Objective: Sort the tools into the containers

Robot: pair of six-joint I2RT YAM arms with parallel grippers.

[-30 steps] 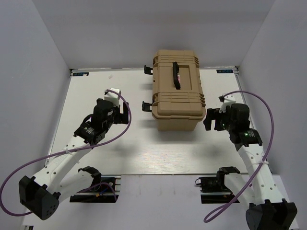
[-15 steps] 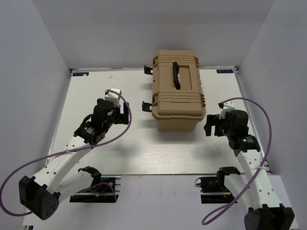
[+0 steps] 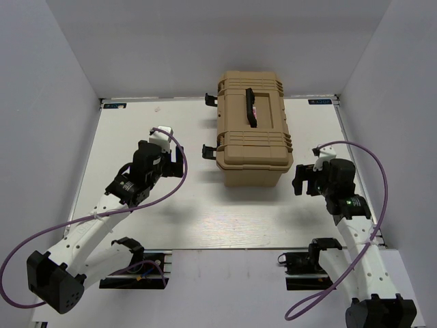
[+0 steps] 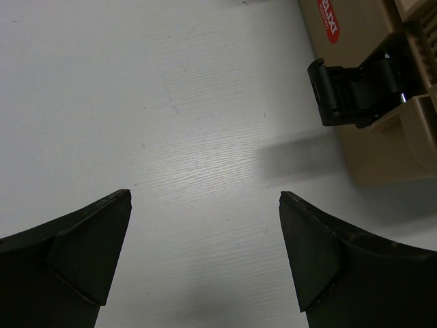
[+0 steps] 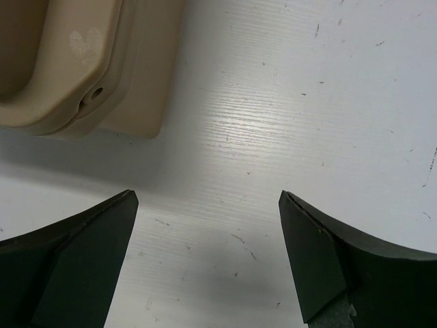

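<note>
No tools show in any view. A closed tan toolbox (image 3: 252, 133) with a black carry handle (image 3: 250, 106) stands at the middle back of the table. My left gripper (image 3: 177, 160) is open and empty above bare table, to the left of the box. The left wrist view shows its jaws (image 4: 205, 197) wide apart, with a black latch (image 4: 351, 92) of the box at the upper right. My right gripper (image 3: 300, 179) is open and empty, just right of the box's near right corner (image 5: 82, 61). In the right wrist view the gripper (image 5: 208, 196) has only scuffed table between its jaws.
A second black latch (image 3: 211, 100) sticks out on the box's left side, farther back. White walls close in the table (image 3: 205, 219) at the back, left and right. Purple cables (image 3: 372, 160) loop off both arms.
My right arm has drawn back a little toward the near edge, away from the box's right side. The left arm and the toolbox have not moved.
</note>
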